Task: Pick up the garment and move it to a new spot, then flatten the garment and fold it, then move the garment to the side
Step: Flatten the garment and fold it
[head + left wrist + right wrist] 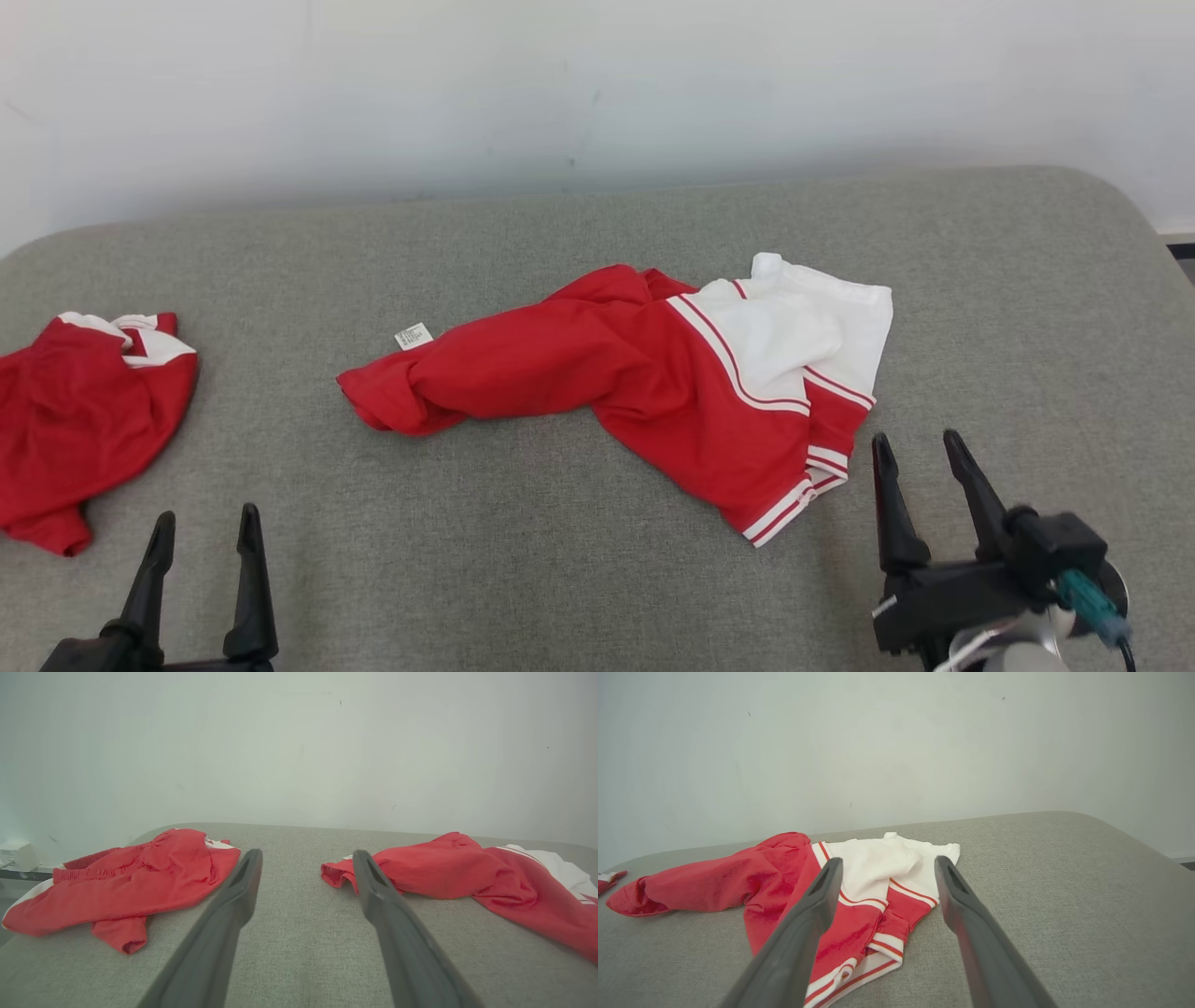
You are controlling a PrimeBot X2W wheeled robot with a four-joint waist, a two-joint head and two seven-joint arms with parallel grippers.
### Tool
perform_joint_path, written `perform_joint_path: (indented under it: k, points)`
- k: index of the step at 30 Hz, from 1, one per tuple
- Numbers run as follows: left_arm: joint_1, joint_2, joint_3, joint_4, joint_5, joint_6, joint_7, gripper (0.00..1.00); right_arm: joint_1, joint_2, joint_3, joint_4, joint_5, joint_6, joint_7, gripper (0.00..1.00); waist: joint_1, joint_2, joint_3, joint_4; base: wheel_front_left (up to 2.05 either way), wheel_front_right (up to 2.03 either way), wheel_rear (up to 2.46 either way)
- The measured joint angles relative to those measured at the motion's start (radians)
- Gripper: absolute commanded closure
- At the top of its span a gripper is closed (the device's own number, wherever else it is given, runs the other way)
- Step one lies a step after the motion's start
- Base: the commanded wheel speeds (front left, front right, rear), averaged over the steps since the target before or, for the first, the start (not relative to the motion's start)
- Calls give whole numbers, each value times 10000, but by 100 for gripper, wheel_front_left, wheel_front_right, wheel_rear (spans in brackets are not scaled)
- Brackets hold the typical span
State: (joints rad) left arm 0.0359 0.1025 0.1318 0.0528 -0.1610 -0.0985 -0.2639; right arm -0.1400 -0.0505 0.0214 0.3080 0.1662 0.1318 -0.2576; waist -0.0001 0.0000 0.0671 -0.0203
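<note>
Garment (635, 383), red with a white striped end, lies crumpled near the middle of the grey padded surface (560, 579) in the head view, with a small label (413, 335) just beside its left end. The left hand (207, 513) hovers at the lower left, fingers wide apart and empty, well apart from the cloth. The right hand (916, 437) is equally wide and empty, its tips just beside the striped hem. A second red garment (84, 411) sits at the far left edge.

In the left wrist view, the spread fingers frame bare surface between the two garments.

In the right wrist view, the spread fingers point over the hem toward the white end.

I judge that the first step, the pick-up, has not begun. The next move likely calls for the right hand to drop onto the hem and pinch a fold, while the left hand waits open at the lower left.
</note>
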Motion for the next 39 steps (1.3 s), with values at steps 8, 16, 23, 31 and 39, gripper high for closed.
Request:
perform_joint_path:
  k: [8, 16, 23, 31, 39]
  points:
    - [-390, -167, -115, 48, 113, -88, 0, 0, -1665, -472, 69, 763, -236, 0, 545, 0, 2, 0, 409, 129, 0, 0, 0]
    - [-792, -280, -222, 119, 153, -165, 0, 0, -3482, -1319, 265, 2397, -178, 0, 1080, 0, 2, 0, 943, 444, 0, 0, 0]
    - [-1137, -374, -384, 196, 188, -192, 0, 0, -4684, -1770, 570, 4080, 167, 0, 1248, 0, 3, 1, 1471, 752, 0, 0, 0]
    - [-1580, -451, -616, 357, 186, -251, 0, 0, -5634, -1845, 926, 5846, 650, 0, 1051, 0, 3, 1, 2005, 1106, 0, 0, 0]
    - [-1761, -483, -732, 483, 188, -265, 0, 0, -6144, -1726, 1360, 6968, 1273, 0, 660, 100, 2, 1, 2252, 1375, 0, 0, 0]
